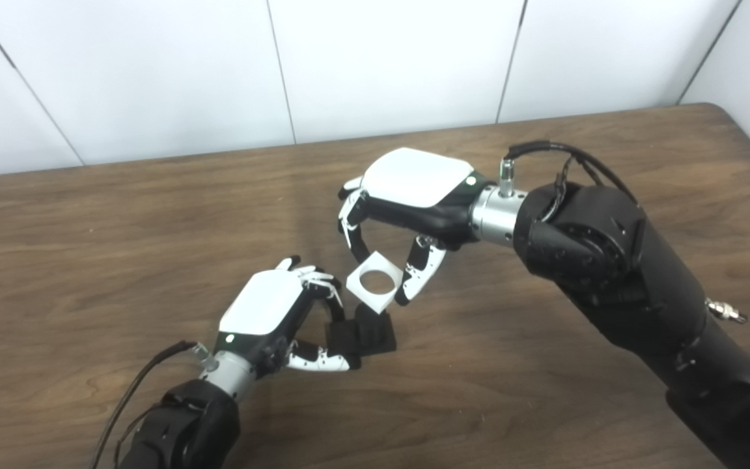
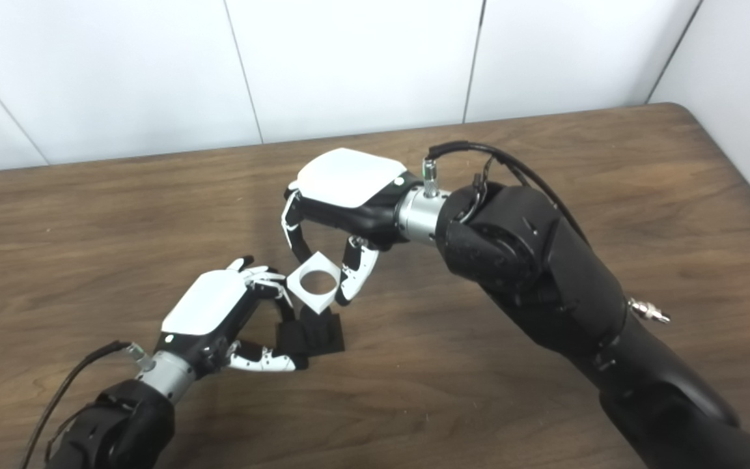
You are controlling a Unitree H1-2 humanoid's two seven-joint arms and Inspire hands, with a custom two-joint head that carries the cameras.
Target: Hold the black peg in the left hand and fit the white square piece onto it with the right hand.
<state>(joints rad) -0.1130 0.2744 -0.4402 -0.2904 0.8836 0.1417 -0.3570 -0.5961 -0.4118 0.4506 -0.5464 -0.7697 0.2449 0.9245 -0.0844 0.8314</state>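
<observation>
While left hand [image 1: 271, 312] grips black peg [image 1: 365, 332] and right hand [image 1: 407, 195] pinches white square [image 1: 375, 281], level hole over peg, then lower straight.

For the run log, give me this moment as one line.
left hand: holds black peg on table | right hand: holds white square piece tilted just above peg | fit: not yet seated
</observation>
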